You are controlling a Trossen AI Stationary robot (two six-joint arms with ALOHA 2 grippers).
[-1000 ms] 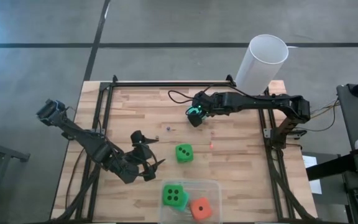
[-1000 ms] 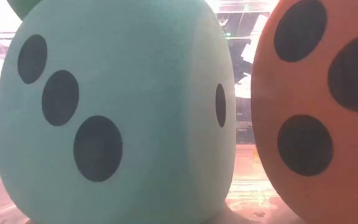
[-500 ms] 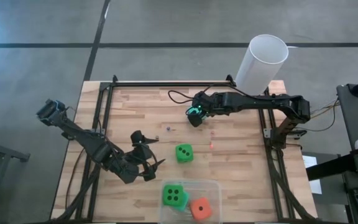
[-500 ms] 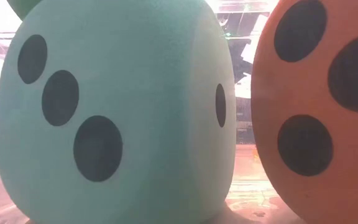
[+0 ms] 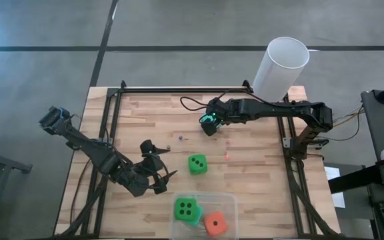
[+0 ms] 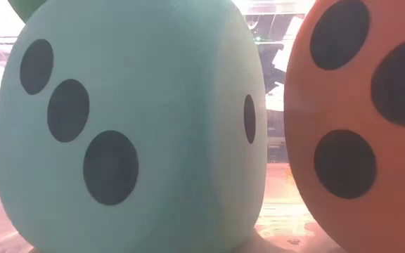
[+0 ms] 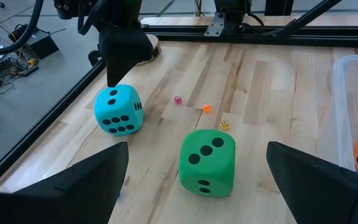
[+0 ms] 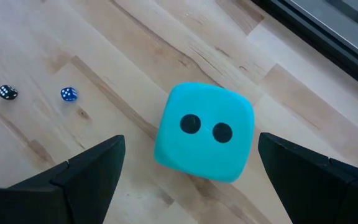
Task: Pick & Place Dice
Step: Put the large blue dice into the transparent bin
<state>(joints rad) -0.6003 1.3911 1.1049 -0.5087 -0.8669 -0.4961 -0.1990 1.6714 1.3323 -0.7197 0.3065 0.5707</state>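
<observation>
A teal die (image 8: 204,132) rests on the wooden table, far of the middle; it also shows in the left wrist view (image 7: 119,110). My right gripper (image 8: 191,140) hovers over it, pointing down, open, one finger on either side, touching nothing; in the high view it (image 5: 209,125) hides most of that die. A green die (image 5: 197,164) rests on the table's middle, in front of my open, empty left gripper (image 5: 162,162). A second green die (image 5: 187,209), another teal die (image 6: 132,126) and an orange-red die (image 5: 215,223) lie in the clear tray (image 5: 229,200).
Several tiny dice (image 7: 207,107) lie scattered on the wood between the two large dice, and two more (image 8: 69,94) lie near the teal one. A tall white tube (image 5: 282,65) stands at the far right corner. Black frame rails (image 5: 179,89) edge the table.
</observation>
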